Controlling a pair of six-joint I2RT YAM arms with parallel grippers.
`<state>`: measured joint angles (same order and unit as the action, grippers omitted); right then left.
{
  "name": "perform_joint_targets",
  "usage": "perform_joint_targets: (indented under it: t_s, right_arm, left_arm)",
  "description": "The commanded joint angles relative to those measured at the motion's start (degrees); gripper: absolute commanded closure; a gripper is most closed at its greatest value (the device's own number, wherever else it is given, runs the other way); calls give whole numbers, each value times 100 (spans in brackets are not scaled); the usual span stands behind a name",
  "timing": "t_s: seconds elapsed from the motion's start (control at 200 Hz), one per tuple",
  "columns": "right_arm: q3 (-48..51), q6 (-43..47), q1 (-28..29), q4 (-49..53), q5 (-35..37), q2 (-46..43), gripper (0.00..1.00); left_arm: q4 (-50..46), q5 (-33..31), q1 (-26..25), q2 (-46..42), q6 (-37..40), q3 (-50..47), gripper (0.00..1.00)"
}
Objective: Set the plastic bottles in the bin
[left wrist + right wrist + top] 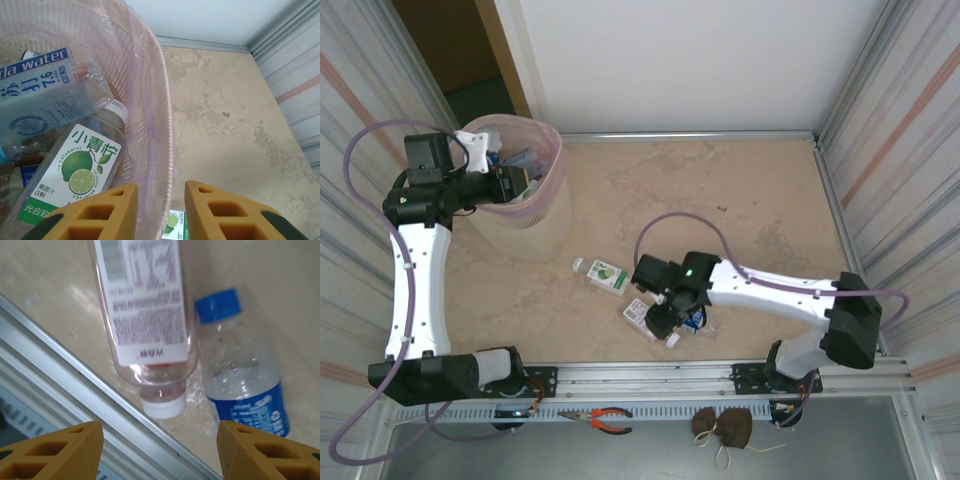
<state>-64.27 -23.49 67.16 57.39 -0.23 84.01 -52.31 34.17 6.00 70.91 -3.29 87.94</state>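
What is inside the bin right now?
Inside the bin, the left wrist view shows a clear bottle with a lime label lying against a blue-labelled water bottle. Whatever lies beneath them is covered.

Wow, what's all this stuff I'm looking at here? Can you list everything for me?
Bin: one, beige with a pink liner, far left of the table.
Bottles in the bin: at least two, a clear soda water bottle and a lime drink bottle.
Bottles on the table: three; a lime-label bottle mid-table, a white-capped clear bottle and a blue-capped, blue-label bottle by the near rail.
Table: one, beige marbled top.
Pliers: one pair, orange handles, on the front ledge.
Brown pouches: two, front ledge.
Left gripper: part open, over the bin's rim.
Right gripper: jaws apart, above the near bottles.
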Motion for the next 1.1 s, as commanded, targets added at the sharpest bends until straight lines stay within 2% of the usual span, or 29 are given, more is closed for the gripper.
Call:
perform_joint_targets:
  t_s: [0.0,0.205,0.621,0.892,1.092]
  right_arm:
    - [172,-171,274,162,380,159,39]
    - [320,-161,703,-211,530,595,38]
    - [623,-370,970,-599,766,1283,40]
    - [800,-483,1028,-838,902,1423,51]
    - [805,-537,1088,-781,946,1167,60]
  left_arm:
    - [153,184,-2,-178,-98,-68,70]
    - [187,214,0,-177,-127,-109,70]
    - [262,221,-2,-167,-161,-180,70]
    - [325,256,2,-161,-225,-144,69]
    - [350,287,-2,-189,-285,-145,69]
